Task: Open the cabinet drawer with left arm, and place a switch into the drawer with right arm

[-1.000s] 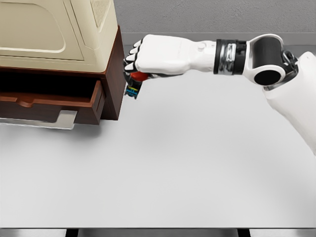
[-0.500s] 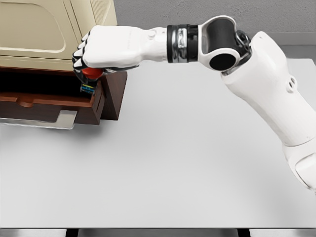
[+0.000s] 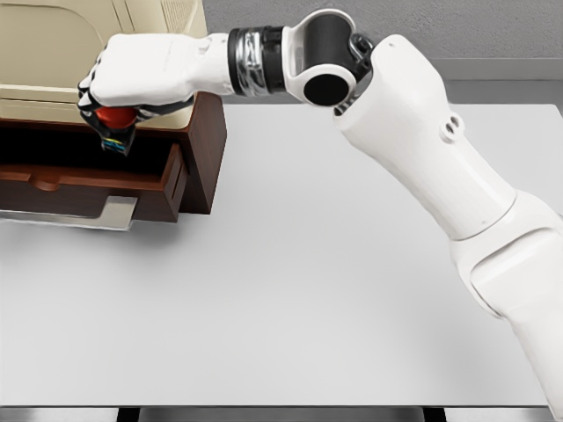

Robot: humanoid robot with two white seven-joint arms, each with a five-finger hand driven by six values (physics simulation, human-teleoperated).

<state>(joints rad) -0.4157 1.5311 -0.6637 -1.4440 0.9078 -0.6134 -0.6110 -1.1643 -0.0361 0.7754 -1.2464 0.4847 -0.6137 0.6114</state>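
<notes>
The right hand [image 3: 132, 79] reaches across from the picture's right, its long white arm stretched over the desk [image 3: 308, 299] to the upper left corner of the view. Its fingers [image 3: 92, 104] are curled tight around the switch [image 3: 115, 127], a small piece with a red top and a dark lower part showing blue and yellow marks; only what pokes out under the palm can be seen. The switch hangs above the dark opening of the drawer [image 3: 92, 185], which stands pulled out from the brown wooden cabinet [image 3: 204, 149], and sits nearer the drawer's right side wall than its left, which runs out of view. It seems clear of the walls, though the hand hides part of it. Above, the cream-coloured appliance [image 3: 88, 53] on top of the cabinet lies close behind the knuckles. A pale metal handle [image 3: 114, 214] juts out from the drawer front over the desk. To the right of the cabinet's edge the white desk runs wide to its front and right rims.
</notes>
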